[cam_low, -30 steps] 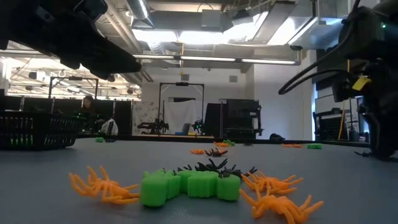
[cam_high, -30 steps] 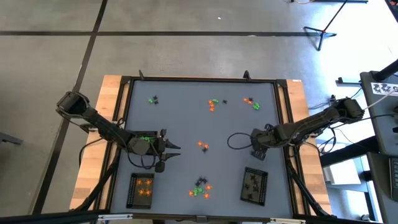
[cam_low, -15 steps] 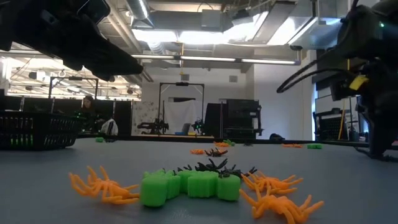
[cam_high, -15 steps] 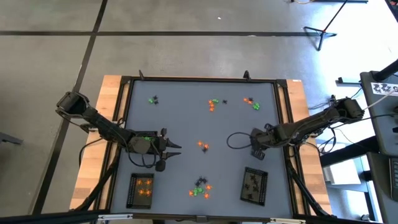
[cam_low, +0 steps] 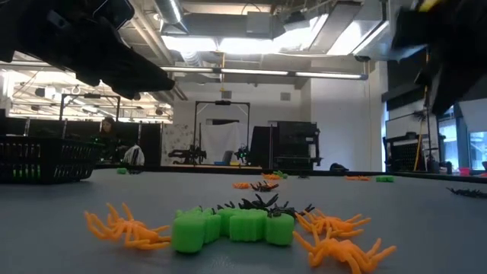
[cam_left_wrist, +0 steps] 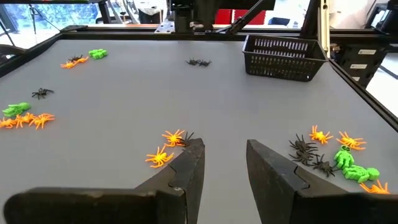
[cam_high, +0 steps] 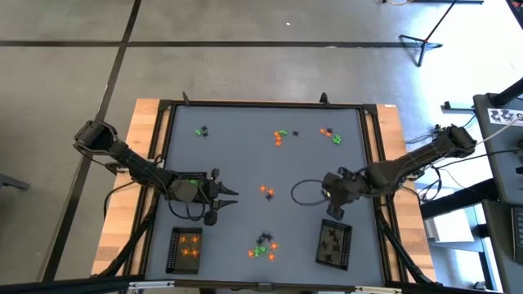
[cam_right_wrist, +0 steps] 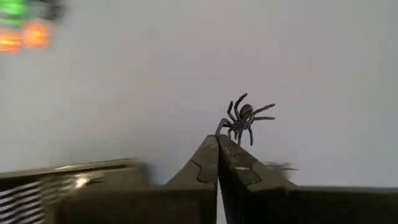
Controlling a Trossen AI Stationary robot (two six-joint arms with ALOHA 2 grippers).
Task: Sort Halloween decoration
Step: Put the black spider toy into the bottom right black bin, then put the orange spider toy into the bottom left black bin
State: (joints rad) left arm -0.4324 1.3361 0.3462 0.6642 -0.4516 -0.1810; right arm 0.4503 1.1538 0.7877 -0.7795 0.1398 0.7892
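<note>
Two dark arms reach over the grey table, and the right gripper has its fingers pressed flat together, pinching one leg tip of a black spider. That spider hangs off the fingertips with its body pointing away from the gripper and its thin legs fanned outward, longer along the line of the fingers than across. It is glossy, plastic-looking, and far smaller than the fingers holding it. From above, this gripper sits just beyond the black-spider tray, close to that tray's far edge.

Further along the near edge from that tray lies a mixed pile: chunky bright green pieces, spindly orange spiders with legs sprawled flat, and a few black spiders tangled between them. Beyond the pile, a pair of orange spiders rests near the middle of the table. Small clusters of orange, green and black trinkets dot the far side.

Past the pile from the black-spider tray sits an orange-filled tray. The left gripper hovers just beyond that one, fingers partly apart with nothing between them, aimed towards the orange pair.
</note>
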